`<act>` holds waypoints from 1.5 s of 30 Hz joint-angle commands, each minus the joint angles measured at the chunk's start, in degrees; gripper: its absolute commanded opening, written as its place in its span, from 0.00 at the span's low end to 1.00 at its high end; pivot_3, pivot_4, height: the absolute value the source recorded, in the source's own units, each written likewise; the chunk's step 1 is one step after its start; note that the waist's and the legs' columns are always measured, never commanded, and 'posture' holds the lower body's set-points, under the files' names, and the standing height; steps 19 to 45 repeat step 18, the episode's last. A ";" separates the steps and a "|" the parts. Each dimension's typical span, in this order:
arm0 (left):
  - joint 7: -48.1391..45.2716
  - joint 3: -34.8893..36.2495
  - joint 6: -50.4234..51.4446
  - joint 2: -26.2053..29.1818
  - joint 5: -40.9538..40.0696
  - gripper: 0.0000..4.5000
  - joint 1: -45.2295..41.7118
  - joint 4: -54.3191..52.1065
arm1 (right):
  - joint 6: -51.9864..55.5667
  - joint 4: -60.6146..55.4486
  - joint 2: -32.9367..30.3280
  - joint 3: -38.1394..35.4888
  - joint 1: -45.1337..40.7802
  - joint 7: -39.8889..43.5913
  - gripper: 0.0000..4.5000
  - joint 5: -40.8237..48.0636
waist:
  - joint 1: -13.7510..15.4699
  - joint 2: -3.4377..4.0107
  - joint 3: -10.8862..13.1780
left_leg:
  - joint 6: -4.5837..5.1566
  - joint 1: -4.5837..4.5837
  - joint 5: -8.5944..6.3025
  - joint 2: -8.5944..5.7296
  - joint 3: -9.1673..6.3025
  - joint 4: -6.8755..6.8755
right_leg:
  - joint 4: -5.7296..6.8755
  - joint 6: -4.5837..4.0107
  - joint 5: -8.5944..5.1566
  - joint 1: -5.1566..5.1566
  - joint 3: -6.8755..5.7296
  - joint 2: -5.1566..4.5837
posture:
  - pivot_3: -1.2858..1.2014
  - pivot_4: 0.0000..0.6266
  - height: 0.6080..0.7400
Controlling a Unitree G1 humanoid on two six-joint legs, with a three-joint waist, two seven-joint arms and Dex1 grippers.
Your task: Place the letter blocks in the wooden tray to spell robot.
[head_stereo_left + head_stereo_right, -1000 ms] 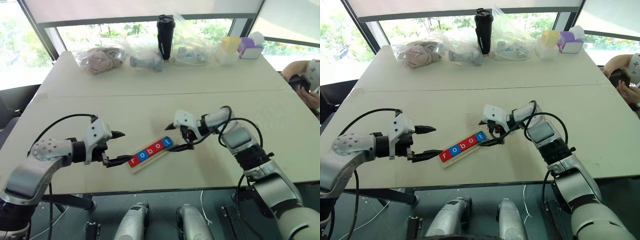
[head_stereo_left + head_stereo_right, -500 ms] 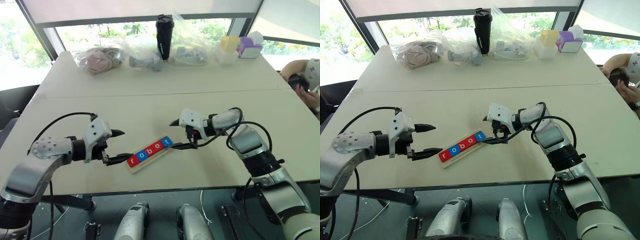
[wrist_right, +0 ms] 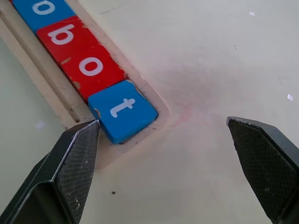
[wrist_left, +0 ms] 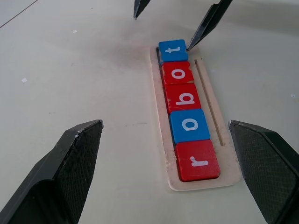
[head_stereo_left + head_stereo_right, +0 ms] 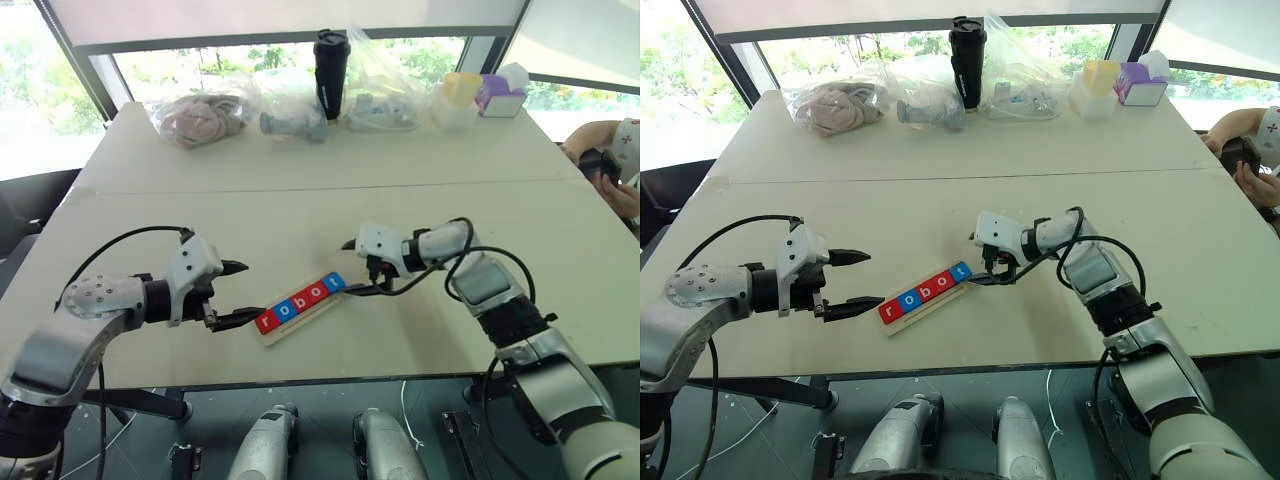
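Right gripper (image 5: 980,262) apart beside the "t" block (image 3: 122,110); left gripper (image 5: 852,282) apart, empty. Letter blocks (image 4: 186,106): light, rigid; take by opposite edges.

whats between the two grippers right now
The wooden tray with the letter blocks spelling robot lies on the table between the left gripper and the right gripper, both open; the eye views show it plainly.

You've got three red square letter tiles (image 4: 197,160), two blue square letter tiles (image 4: 188,126), one long pale-wood tray (image 4: 222,140).
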 commanded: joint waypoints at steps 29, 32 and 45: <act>-0.19 14.95 5.44 2.02 -7.91 1.00 13.14 -7.76 | 29.58 -35.03 -13.78 -18.74 12.96 3.99 1.00 20.70 | 0.20 -0.01 0.00 | -0.02 -0.18 -0.02 0.01 -0.02 -0.04 | -0.01 -0.03 -0.02 -0.19 0.06 -0.12 | 0.52 0.24 1.00; -0.19 14.95 5.44 2.02 -7.91 1.00 13.14 -7.76 | 29.58 -35.03 -13.78 -18.74 12.96 3.99 1.00 20.70 | 0.20 -0.01 0.00 | -0.02 -0.18 -0.02 0.01 -0.02 -0.04 | -0.01 -0.03 -0.02 -0.19 0.06 -0.12 | 0.52 0.24 1.00; -0.19 14.95 5.44 2.02 -7.91 1.00 13.14 -7.76 | 29.58 -35.03 -13.78 -18.74 12.96 3.99 1.00 20.70 | 0.20 -0.01 0.00 | -0.02 -0.18 -0.02 0.01 -0.02 -0.04 | -0.01 -0.03 -0.02 -0.19 0.06 -0.12 | 0.52 0.24 1.00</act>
